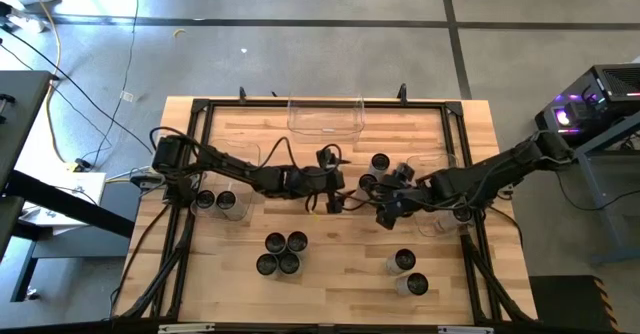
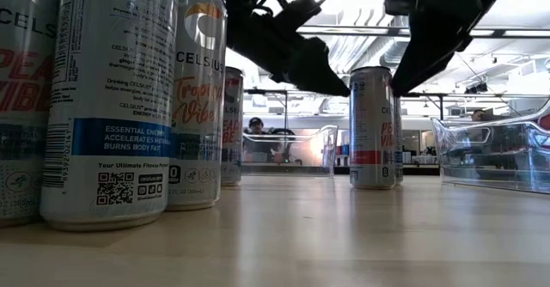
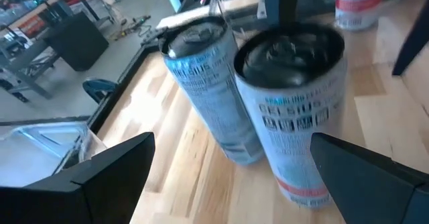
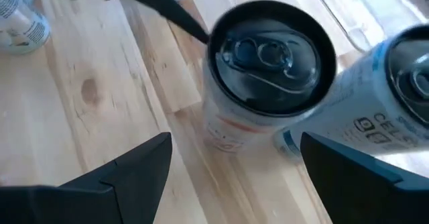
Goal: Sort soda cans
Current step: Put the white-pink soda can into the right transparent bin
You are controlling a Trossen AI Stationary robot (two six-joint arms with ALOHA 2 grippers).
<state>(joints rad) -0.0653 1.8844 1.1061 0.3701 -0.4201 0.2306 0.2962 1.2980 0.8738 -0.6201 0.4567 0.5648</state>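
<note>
Celsius soda cans [image 2: 116,98], one lettered "Tropical Vibe", stand scattered upright on the wooden table [image 1: 340,274]. Left gripper [image 1: 334,196] and right gripper [image 1: 387,211], jaws spread, hover mid-table beside two cans [image 1: 374,172].

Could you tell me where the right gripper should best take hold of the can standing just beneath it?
Grip the can on its smooth cylindrical sides, coming down from above. It stands upright, and the right gripper already has its fingers open. A neighbouring can crowds one side.
</note>
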